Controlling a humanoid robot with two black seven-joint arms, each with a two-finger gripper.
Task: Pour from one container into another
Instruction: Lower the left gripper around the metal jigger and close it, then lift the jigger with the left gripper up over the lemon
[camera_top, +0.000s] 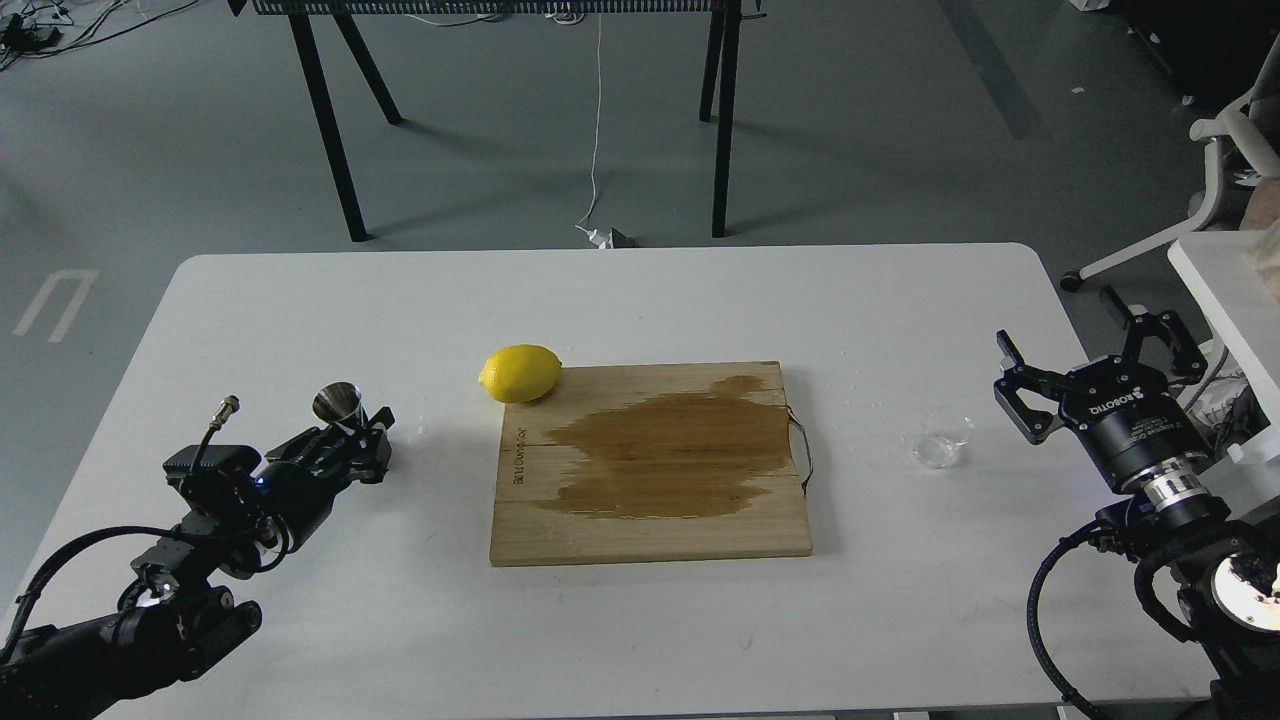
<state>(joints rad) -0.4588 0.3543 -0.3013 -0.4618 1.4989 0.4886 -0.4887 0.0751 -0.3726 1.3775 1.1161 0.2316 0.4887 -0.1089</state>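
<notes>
The steel hourglass jigger (338, 402) stands upright on the white table (640, 300) at the left. Its lower half is hidden behind my left gripper (352, 436), which sits low just in front of it with its dark fingers drawn in around the jigger. The small clear cup (942, 438) rests on the table at the right, beyond the wooden board's handle. My right gripper (1058, 322) hangs open to the right of the cup, apart from it, with nothing between its fingers.
A wooden cutting board (650, 520) with a large wet stain lies in the table's middle. A lemon (520, 373) touches its far left corner. A white shelf edge (1215, 290) and a chair stand off the right side.
</notes>
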